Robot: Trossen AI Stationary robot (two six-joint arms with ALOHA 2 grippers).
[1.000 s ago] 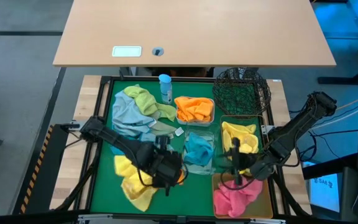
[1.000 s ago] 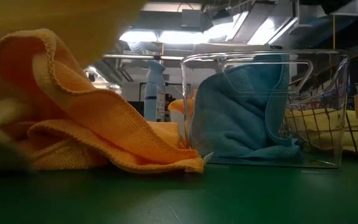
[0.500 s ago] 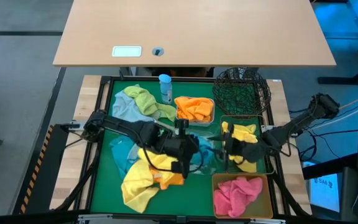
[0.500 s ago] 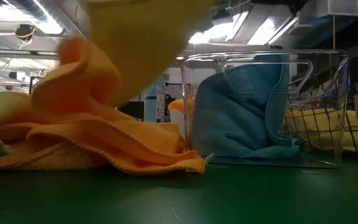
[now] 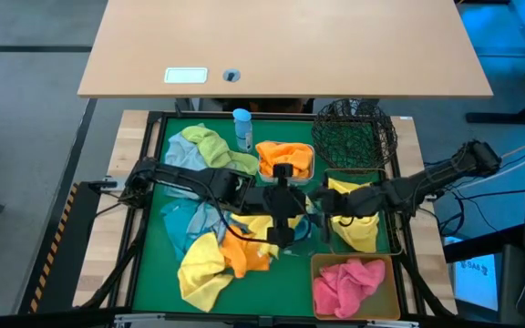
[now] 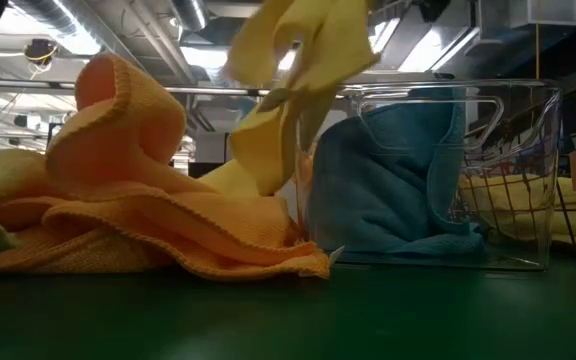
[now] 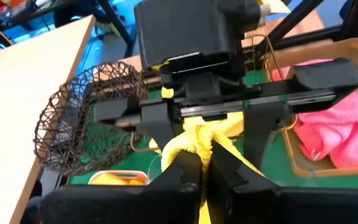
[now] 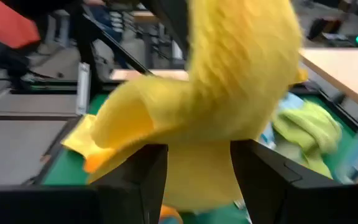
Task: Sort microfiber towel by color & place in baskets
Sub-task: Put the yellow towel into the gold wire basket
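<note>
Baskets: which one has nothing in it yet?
The black round wire-mesh basket at the mat's far right corner. The other four baskets hold orange, teal, yellow and pink towels.

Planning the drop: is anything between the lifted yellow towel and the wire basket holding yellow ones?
Yes. The right gripper hangs between the yellow towel, pinched by the left gripper, and the wire basket, its fingers open astride the cloth.

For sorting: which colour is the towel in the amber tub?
Pink towel, clearest in the high view.
</note>
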